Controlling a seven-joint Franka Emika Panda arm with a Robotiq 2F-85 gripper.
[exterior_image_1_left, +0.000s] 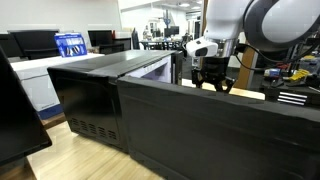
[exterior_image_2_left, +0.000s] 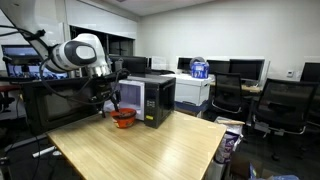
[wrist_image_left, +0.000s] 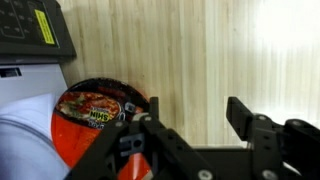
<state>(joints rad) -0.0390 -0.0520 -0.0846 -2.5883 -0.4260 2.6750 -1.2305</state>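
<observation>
**Gripper.** The black two-finger gripper (wrist_image_left: 193, 112) hangs low over the table and points down. In the wrist view its fingers (wrist_image_left: 240, 115) stand wide apart with bare wood between them, and it holds nothing. The white jointed robot arm (exterior_image_2_left: 80, 52) carries it in from the side.

**Bowl.** The round red instant-noodle bowl with a printed lid (wrist_image_left: 88, 115) stands upright on the table, lid on. It lies outside the spread jaws, just beside one finger. Whether that finger touches the rim cannot be told. In an exterior view the bowl (exterior_image_2_left: 123, 118) sits between the gripper and the oven.

**Oven.** The black box-shaped microwave oven (exterior_image_2_left: 152, 98) stands just beside the bowl. Its door stands open.

**Status.** Judged from this layout, the bowl rests on the tabletop outside the oven and is free of any grip. No hold on it is in place and nothing is lifted.

**Surroundings.** The pale wooden table (exterior_image_2_left: 150, 152) carries the bowl and the oven. Beyond it stand black office chairs (exterior_image_2_left: 285, 100) and a row of dark monitors (exterior_image_2_left: 245, 68).
</observation>
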